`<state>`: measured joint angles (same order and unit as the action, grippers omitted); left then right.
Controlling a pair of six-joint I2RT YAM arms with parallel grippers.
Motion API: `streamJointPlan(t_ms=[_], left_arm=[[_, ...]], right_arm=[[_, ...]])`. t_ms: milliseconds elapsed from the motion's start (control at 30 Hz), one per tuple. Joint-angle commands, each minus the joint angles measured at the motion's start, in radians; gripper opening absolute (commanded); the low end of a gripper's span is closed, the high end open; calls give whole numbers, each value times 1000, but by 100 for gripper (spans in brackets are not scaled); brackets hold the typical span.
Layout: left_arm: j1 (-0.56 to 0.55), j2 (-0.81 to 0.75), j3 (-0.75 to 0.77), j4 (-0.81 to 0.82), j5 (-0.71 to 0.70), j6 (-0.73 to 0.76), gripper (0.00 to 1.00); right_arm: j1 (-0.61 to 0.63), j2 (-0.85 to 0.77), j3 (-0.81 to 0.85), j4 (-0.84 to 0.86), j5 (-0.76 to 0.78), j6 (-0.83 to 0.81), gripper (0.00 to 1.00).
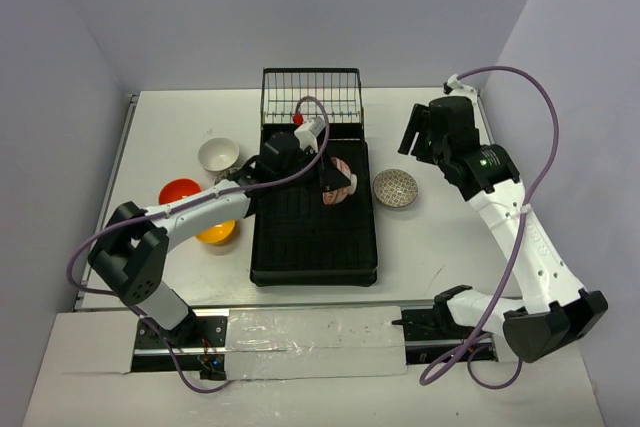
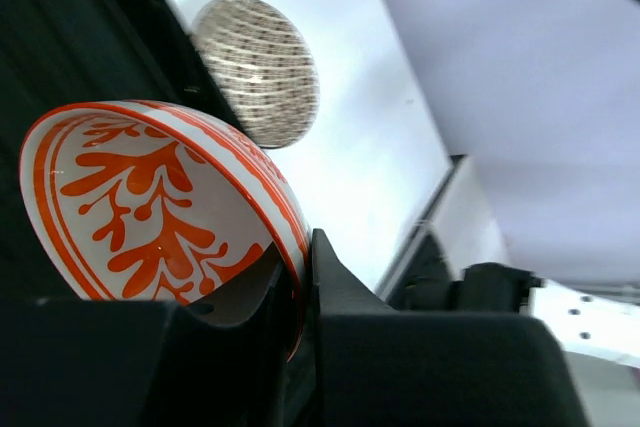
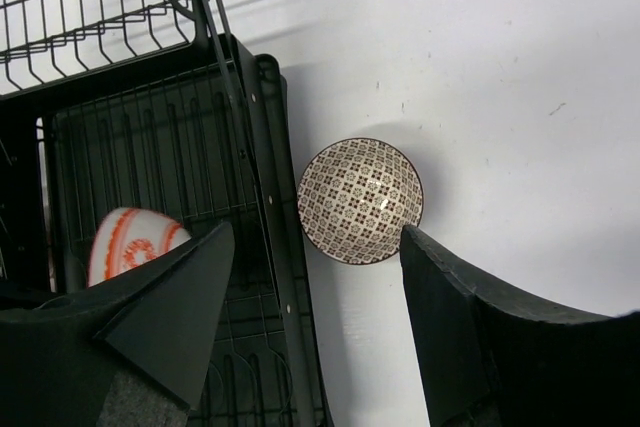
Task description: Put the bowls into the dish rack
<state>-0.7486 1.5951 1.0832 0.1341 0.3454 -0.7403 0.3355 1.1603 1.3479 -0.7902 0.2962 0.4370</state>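
Observation:
My left gripper (image 1: pixel 328 179) is shut on the rim of the red-on-white bowl (image 1: pixel 340 187) and holds it tilted on edge over the far part of the black dish rack (image 1: pixel 300 247). In the left wrist view the rim of this bowl (image 2: pixel 150 197) is pinched between the fingers (image 2: pixel 335 287). The grey patterned bowl (image 1: pixel 396 187) sits on the table just right of the rack. My right gripper (image 1: pixel 420 132) is open above it, and the bowl (image 3: pixel 360 199) lies just ahead of its fingertips (image 3: pixel 430 267). The pinkish bowl is the one in my left gripper.
A white bowl (image 1: pixel 218 154), a red-orange bowl (image 1: pixel 180 192) and a yellow-orange bowl (image 1: pixel 217 233) sit left of the rack, the last partly under my left arm. The wire-grid basket (image 1: pixel 311 95) stands at the rack's far end. Walls close the table's sides.

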Motion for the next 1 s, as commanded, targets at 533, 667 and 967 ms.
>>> streamJointPlan(t_ms=[533,667,967], left_arm=[[-110,78,-146,688,-152,-378,0],[-106,94,-163,742,-141,-390,0],[-69,170,-143,803,-59,-407,0]], right_arm=[[16,-178,-145,152,41,8,81],[20,-175,-145,157,44,5,81],[31,-186,-161,174,50,-3,82]])
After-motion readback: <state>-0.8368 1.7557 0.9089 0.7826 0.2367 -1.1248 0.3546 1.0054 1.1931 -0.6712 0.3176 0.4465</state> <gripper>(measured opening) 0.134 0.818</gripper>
